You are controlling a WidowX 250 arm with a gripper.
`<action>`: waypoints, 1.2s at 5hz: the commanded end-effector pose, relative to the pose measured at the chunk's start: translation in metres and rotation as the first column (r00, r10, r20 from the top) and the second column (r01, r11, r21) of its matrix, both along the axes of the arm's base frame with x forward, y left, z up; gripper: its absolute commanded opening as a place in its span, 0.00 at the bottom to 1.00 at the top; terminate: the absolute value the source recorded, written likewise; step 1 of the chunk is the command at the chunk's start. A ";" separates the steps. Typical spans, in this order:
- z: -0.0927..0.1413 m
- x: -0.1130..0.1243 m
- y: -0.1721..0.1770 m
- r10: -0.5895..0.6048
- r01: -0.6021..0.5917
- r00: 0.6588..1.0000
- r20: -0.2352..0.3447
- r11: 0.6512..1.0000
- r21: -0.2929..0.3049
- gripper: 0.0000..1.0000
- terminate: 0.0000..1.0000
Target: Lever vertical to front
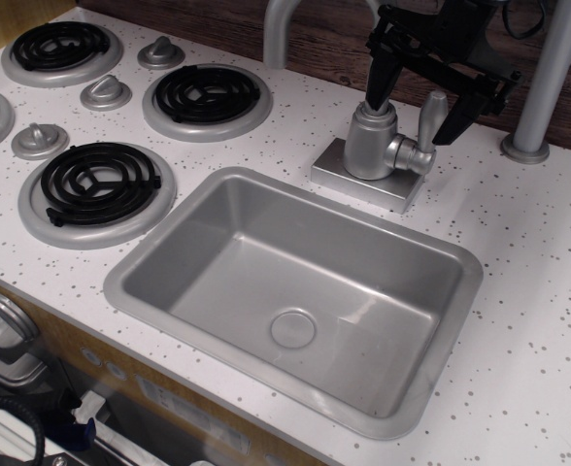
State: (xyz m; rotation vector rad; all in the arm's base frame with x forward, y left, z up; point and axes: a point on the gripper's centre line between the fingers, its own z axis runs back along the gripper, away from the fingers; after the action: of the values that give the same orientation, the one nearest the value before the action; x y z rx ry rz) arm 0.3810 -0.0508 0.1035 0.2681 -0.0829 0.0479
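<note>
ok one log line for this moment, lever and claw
lever: upright | claw: open, straddling faucet body and lever | contact: cannot tell

It looks like a toy kitchen set up for play — a white speckled counter (519,291) holding a grey plastic sink (295,291), a tall, arched faucet (373,141), coiled black burners (96,184) and cone-shaped knobs (106,92) — all backed by dark wood panelling (324,39).
</note>
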 end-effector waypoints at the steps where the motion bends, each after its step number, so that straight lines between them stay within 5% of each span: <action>1: 0.000 0.000 0.000 0.000 0.000 1.000 0.000 1.000 0.000 1.00 0.00; 4: 0.013 0.024 -0.005 -0.142 0.141 0.985 0.097 0.990 0.015 1.00 0.00; 6: 0.007 0.035 -0.006 -0.164 0.168 0.982 0.090 0.985 -0.041 1.00 0.00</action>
State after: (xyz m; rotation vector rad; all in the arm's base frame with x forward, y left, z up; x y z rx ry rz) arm 0.4138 -0.0622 0.0899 0.2157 -0.1371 -0.1271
